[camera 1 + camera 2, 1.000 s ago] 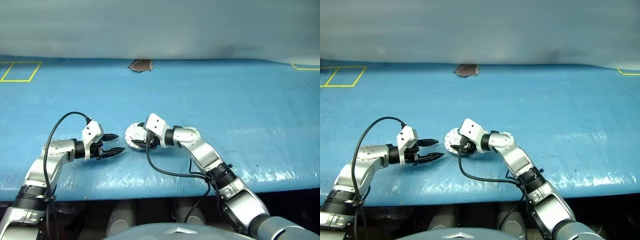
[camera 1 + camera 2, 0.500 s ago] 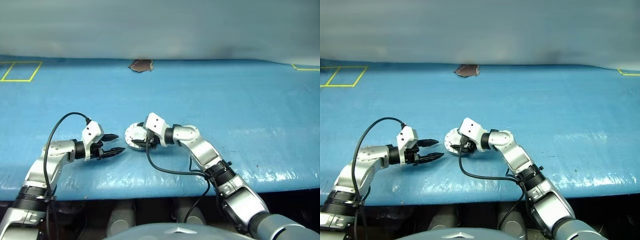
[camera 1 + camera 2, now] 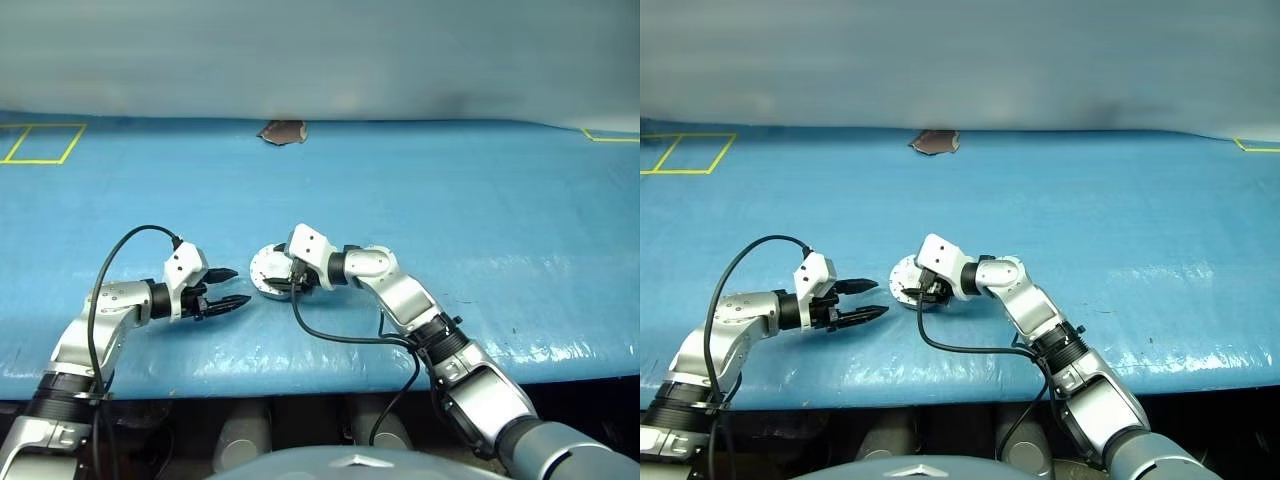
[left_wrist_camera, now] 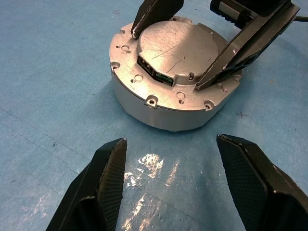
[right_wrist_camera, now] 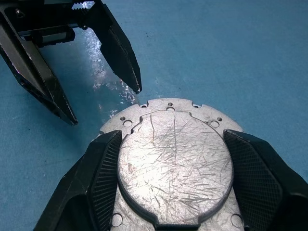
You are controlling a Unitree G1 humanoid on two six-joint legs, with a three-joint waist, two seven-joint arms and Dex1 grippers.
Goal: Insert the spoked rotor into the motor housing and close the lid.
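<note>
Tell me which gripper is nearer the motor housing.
Right. The right gripper is directly over the motor housing, its fingers gripping the closed lid. The left gripper sits open beside the housing, apart from it.

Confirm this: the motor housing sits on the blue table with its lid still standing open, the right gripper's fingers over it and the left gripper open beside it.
Not quite. The lid is shut flat on the motor housing, as both wrist views show. The rest holds: it sits on the blue table, the right gripper has its fingers over it, and the left gripper is open beside it.
</note>
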